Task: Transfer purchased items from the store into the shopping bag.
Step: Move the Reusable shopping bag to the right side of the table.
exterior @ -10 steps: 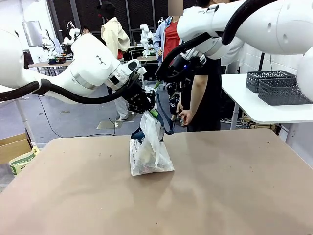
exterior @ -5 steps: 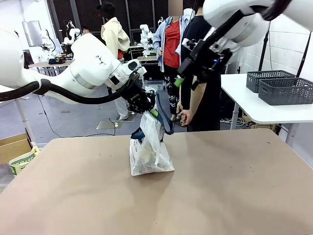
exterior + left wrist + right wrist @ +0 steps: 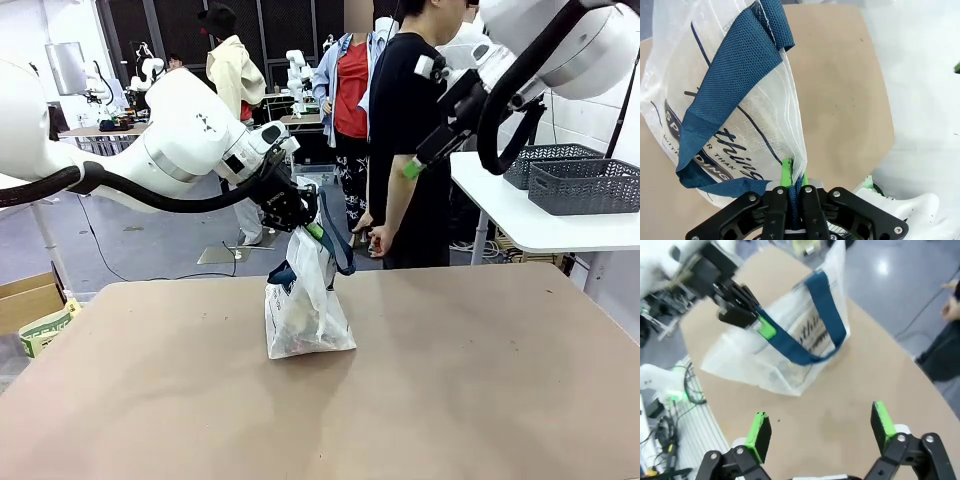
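Your left gripper [image 3: 792, 176] is clenched on the shopping bag [image 3: 305, 300]: green pads pinch the bag's top edge where the navy handle [image 3: 735, 75] meets the clear plastic, seen close in the left wrist view. In the front view that gripper [image 3: 312, 226] sits right at the bag's upper rim, holding it up off the tan table [image 3: 450, 380]; the bag's base rests on the table, body leaning slightly, a second navy strap looping down its right side. Contents look pale and tan through the plastic; you can't make out single items.

Your right gripper [image 3: 821, 427] has its jaws released, wide apart, nothing between them. From its own camera it looks down on the bag [image 3: 790, 350] and the left gripper [image 3: 742, 302] from above. In the front view the right gripper [image 3: 418, 162] hangs up and right of the bag, well apart from it, in front of a person in black [image 3: 405, 120] standing just behind the table.

Two dark slotted baskets [image 3: 580, 180] sit on a white side table [image 3: 520, 215], far right of the bag.
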`<state>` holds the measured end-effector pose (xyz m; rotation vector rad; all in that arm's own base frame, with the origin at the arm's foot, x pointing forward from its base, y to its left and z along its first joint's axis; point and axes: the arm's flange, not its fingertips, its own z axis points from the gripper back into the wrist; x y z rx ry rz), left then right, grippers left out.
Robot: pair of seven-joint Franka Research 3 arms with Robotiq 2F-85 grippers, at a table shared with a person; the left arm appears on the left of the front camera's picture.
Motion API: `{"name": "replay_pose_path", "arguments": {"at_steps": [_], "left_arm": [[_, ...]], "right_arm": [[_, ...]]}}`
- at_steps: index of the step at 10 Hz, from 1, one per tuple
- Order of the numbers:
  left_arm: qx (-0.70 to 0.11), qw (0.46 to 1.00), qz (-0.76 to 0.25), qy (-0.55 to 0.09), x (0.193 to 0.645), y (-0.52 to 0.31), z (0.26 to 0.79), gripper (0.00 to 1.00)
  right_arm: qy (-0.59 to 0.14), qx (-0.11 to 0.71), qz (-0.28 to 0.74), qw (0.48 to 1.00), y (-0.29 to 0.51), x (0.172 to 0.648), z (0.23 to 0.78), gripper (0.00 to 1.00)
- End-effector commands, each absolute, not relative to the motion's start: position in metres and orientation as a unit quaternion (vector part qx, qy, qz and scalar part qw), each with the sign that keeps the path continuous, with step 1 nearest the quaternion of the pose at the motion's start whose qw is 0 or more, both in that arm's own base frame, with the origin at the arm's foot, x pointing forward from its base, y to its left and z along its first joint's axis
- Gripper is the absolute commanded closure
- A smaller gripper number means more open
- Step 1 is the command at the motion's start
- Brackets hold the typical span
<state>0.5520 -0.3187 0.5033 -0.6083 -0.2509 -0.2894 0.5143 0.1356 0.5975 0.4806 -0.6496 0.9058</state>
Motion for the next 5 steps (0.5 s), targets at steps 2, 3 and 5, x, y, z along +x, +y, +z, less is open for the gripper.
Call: {"name": "replay_pose_path", "arguments": {"at_steps": [2, 3, 5], "left_arm": [[-0.297, 0.936, -0.142, -0.124, 0.552, -0.318, 0.505, 1.00], [-0.297, 0.936, -0.142, -0.124, 0.552, -0.318, 0.505, 1.00], [-0.297, 0.936, -0.142, -0.124, 0.552, -0.318, 0.505, 1.00]], "right_arm": [[-0.316, 0.271, 0.443, 0.794, 0.157, 0.534, 0.587, 0.00], [-0.321, 0.245, 0.430, 0.807, 0.141, 0.514, 0.600, 0.00], [-0.321, 0.245, 0.430, 0.807, 0.141, 0.514, 0.600, 0.00]]}}
